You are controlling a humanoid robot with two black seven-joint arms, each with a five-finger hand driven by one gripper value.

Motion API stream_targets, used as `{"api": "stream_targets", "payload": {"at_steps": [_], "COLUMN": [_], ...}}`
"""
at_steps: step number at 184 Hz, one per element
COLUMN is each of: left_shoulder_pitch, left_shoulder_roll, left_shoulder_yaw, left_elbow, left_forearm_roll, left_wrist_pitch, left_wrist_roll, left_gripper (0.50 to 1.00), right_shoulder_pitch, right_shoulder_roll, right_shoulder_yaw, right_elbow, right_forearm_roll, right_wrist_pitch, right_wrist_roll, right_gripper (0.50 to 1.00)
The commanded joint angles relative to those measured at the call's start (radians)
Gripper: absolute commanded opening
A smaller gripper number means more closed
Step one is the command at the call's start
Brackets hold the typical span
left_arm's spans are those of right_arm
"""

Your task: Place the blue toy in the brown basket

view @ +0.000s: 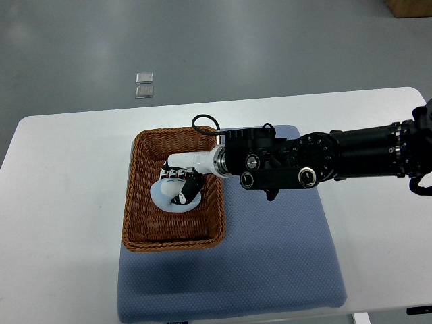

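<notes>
Inspection from largest to smallest: the white desk [81, 202] carries a blue mat [283, 256], on whose left part the brown basket [138, 202] sits, and my right hand [182, 177] reaches over its rim into the interior. My fingers [177, 175] are curled around the pale blue toy [167, 200], which sits low inside the basket. Judged status: transport is done; what is left is letting go and withdrawing.

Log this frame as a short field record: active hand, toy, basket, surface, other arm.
active hand: right hand, arm reaching in from the right, over the basket interior
toy: blue toy, pale blue, inside the basket under the hand, fingers curled on it
basket: brown basket, woven, upright, on the left part of the mat
surface: blue mat on white table
other arm: left, not in view
</notes>
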Motion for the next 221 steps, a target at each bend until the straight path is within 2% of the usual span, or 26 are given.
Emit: {"api": "stream_targets", "payload": {"at_steps": [1, 3, 13, 34, 49, 53, 104, 130, 151, 164, 196, 221], "left_shoulder_pitch": [0.000, 0.000, 0.000, 0.000, 0.000, 0.000, 0.000, 0.000, 0.000, 0.000, 0.000, 0.000], "left_shoulder_roll": [0.000, 0.000, 0.000, 0.000, 0.000, 0.000, 0.000, 0.000, 0.000, 0.000, 0.000, 0.000], "left_shoulder_yaw": [0.001, 0.001, 0.001, 0.001, 0.001, 0.001, 0.001, -0.001, -0.001, -0.001, 0.001, 0.001], "left_elbow": [0.000, 0.000, 0.000, 0.001, 0.001, 0.003, 0.009, 0.009, 0.009, 0.009, 0.003, 0.006], "left_forearm_roll": [0.000, 0.000, 0.000, 0.000, 0.000, 0.000, -0.001, -0.001, -0.001, -0.001, 0.000, 0.000], "left_wrist_pitch": [0.000, 0.000, 0.000, 0.000, 0.000, 0.000, 0.002, 0.002, 0.002, 0.002, 0.002, 0.002], "left_wrist_roll": [0.000, 0.000, 0.000, 0.000, 0.000, 0.000, 0.000, 0.000, 0.000, 0.000, 0.000, 0.000], "left_gripper": [1.000, 1.000, 1.000, 1.000, 1.000, 1.000, 1.000, 1.000, 1.000, 1.000, 1.000, 1.000], "right_shoulder_pitch": [-0.011, -0.014, -0.015, -0.011, -0.008, -0.006, 0.009, -0.020, -0.133, -0.213, -0.454, -0.563], "right_shoulder_roll": [0.000, 0.000, 0.000, 0.000, 0.000, 0.000, 0.000, -0.025, -0.150, -0.186, -0.178, -0.123], "right_shoulder_yaw": [0.002, 0.002, 0.003, 0.022, 0.043, 0.054, 0.219, 0.387, 0.558, 0.699, 1.118, 1.284], "right_elbow": [-0.003, -0.003, -0.006, -0.015, -0.029, -0.031, -0.037, -0.040, -0.060, -0.080, -0.166, -0.261], "right_forearm_roll": [0.001, 0.001, 0.001, 0.006, 0.015, 0.015, 0.021, 0.041, 0.081, 0.098, 0.103, 0.132], "right_wrist_pitch": [-0.009, -0.011, -0.011, -0.011, -0.002, -0.002, 0.021, 0.014, 0.011, 0.011, 0.015, 0.032], "right_wrist_roll": [0.005, 0.005, 0.005, 0.005, 0.005, 0.005, 0.008, 0.030, 0.053, 0.073, 0.137, 0.223], "right_gripper": [0.731, 0.752, 0.789, 0.854, 0.870, 0.897, 0.901, 0.901, 0.901, 0.901, 0.901, 0.903]}}
